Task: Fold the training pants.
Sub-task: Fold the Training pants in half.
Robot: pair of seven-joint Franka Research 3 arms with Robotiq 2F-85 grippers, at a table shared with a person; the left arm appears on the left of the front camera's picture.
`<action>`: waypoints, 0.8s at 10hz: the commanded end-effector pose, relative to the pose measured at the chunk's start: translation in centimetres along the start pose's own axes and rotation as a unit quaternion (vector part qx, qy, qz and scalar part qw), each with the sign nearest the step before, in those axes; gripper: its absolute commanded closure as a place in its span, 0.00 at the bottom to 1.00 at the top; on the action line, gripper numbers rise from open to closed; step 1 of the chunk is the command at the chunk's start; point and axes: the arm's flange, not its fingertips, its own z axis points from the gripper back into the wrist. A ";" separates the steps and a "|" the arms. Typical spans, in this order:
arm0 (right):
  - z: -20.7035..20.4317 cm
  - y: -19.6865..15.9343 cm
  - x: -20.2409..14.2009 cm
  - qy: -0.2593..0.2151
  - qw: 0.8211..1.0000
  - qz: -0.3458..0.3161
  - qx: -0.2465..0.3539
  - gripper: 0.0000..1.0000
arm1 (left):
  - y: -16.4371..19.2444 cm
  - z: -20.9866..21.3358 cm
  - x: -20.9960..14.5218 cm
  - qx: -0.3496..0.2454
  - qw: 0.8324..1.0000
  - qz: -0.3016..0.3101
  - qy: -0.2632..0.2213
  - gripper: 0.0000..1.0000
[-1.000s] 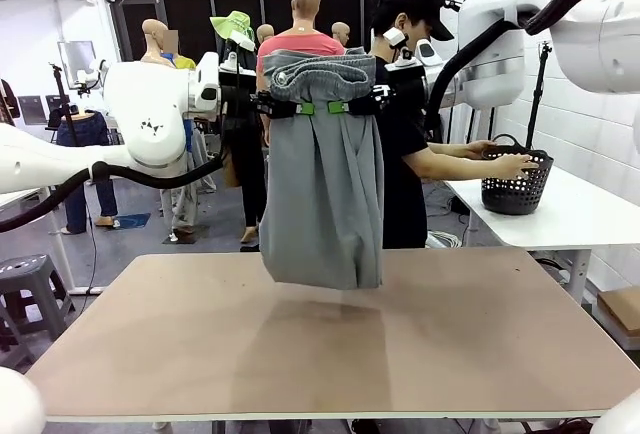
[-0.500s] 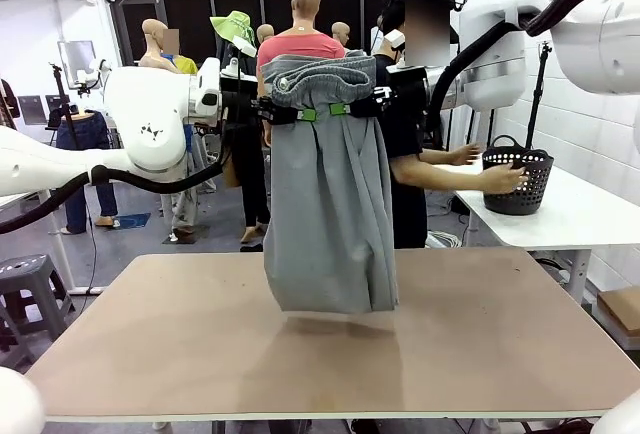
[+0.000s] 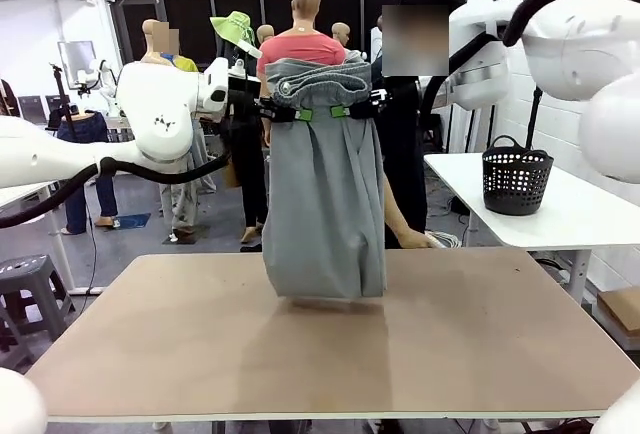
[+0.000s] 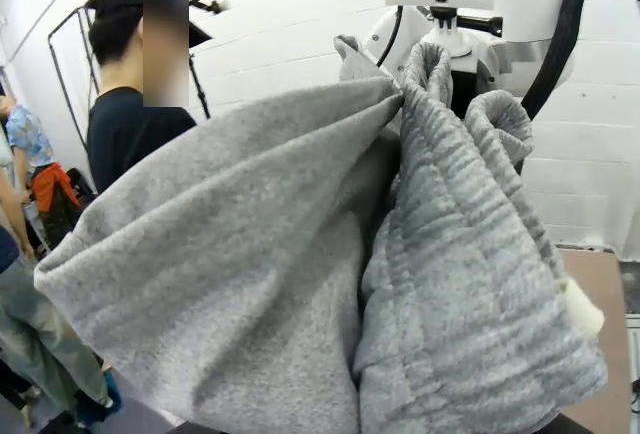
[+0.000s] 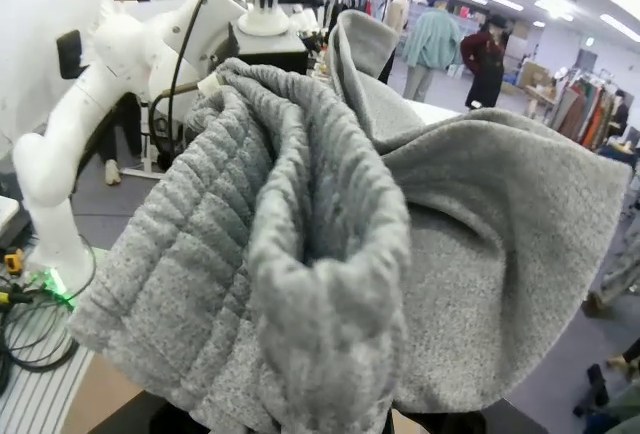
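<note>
Front view: we note the training pants (image 3: pixel 325 204) hanging in the air over the middle of the worktop (image 3: pixel 480 334), held up by the waistband between the two arms. The left gripper (image 3: pixel 290 112) and the right gripper (image 3: pixel 350 109) are each clamped tight on the pants just below the gathered elastic, one at either side, green pads facing us. The cloth falls as one narrow grey column, so we judge the legs already lie one upon the other lengthwise; the lower hem sits very close to the worktop, and we cannot tell whether it touches. Both wrist views show bunched grey jersey and ribbed waistband close to the lens, which agrees with a firm hold near the top. A person (image 3: pixel 405 154) stands behind the pants at the far edge; a black basket (image 3: pixel 517 176) rests on the side table at the right. Still left, in our judgement: lay the pants down flat and fold them across their length.
</note>
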 end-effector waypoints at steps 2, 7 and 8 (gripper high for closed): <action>0.6 -3.3 1.2 0.031 0.999 0.038 -0.020 1.00 | 3.8 -2.5 1.1 0.031 0.997 -0.066 -0.008 1.00; 0.2 -1.2 -6.8 0.064 0.997 0.026 0.032 1.00 | 6.0 -1.8 -7.2 0.017 0.995 -0.099 -0.028 1.00; 0.0 -0.7 -8.1 0.063 0.997 0.007 0.033 1.00 | 5.8 -1.5 -7.9 0.002 0.997 -0.077 -0.032 1.00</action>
